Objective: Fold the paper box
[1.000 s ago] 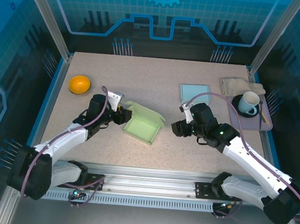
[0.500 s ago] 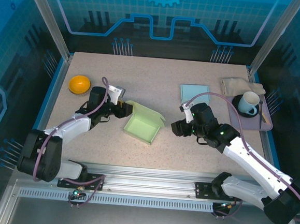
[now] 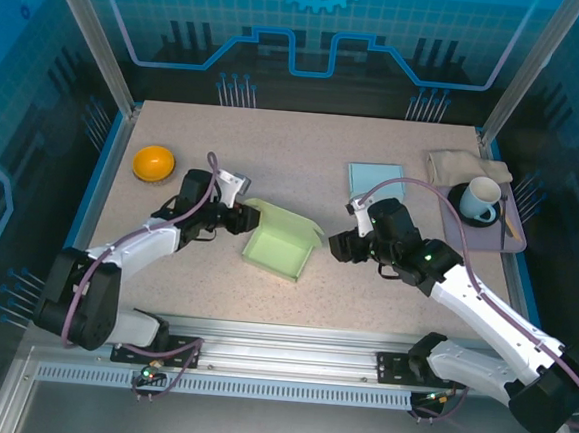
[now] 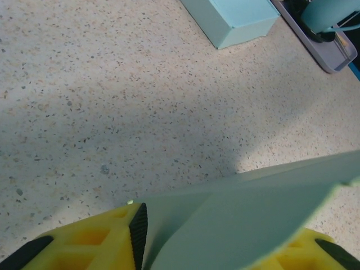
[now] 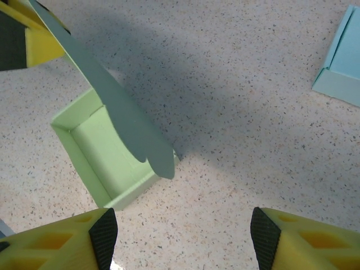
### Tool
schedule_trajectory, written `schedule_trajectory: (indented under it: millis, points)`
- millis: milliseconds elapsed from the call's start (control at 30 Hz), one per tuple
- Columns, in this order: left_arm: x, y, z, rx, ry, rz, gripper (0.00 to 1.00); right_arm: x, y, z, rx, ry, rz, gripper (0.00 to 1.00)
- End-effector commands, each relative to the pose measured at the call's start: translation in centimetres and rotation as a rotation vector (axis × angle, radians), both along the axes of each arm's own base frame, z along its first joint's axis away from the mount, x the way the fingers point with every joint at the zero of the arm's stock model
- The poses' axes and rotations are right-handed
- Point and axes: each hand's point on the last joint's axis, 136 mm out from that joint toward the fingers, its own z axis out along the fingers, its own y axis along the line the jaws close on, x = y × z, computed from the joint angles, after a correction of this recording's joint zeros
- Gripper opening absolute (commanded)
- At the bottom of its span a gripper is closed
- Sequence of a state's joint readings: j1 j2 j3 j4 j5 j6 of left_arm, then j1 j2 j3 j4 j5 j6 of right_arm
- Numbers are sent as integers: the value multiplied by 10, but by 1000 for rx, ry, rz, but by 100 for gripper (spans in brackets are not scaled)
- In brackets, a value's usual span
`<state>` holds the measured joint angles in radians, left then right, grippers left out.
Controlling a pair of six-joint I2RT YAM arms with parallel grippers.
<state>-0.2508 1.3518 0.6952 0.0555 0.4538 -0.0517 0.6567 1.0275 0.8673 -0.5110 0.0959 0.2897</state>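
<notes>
**Paper box**: pale green, on the tabletop between the two arms. The tray part sat flat with its opening up. The lid flap stood raised along the far-left side and was not yet folded over, so I judged the closing fold was still to come.

**Left tool**: at the raised flap, with one yellow finger on either side of the paper. The jaws were part-way apart, and I could not tell whether they pinched the flap. I took this placement as a way to steer the lid over the tray.

**Right tool**: wide and empty, hovering just beside the box's right end and apart from it. I read it as standing ready to steady the tray.

**Other items**, all well apart from the box:
- Orange bowl, far left.
- Flat blue box, far right.
- Mug on a tray, at the right edge.
</notes>
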Motion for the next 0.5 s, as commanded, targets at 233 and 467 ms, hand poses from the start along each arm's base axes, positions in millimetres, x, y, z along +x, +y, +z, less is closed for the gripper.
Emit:
schedule_trajectory:
  millis: [233, 467]
  points:
    - [-6, -1, 8, 78, -24, 9, 32, 6, 31, -22, 90, 81, 14, 67]
    - [-12, -4, 8, 102, -20, 22, 32, 14, 53, -37, 85, 59, 76, 67]
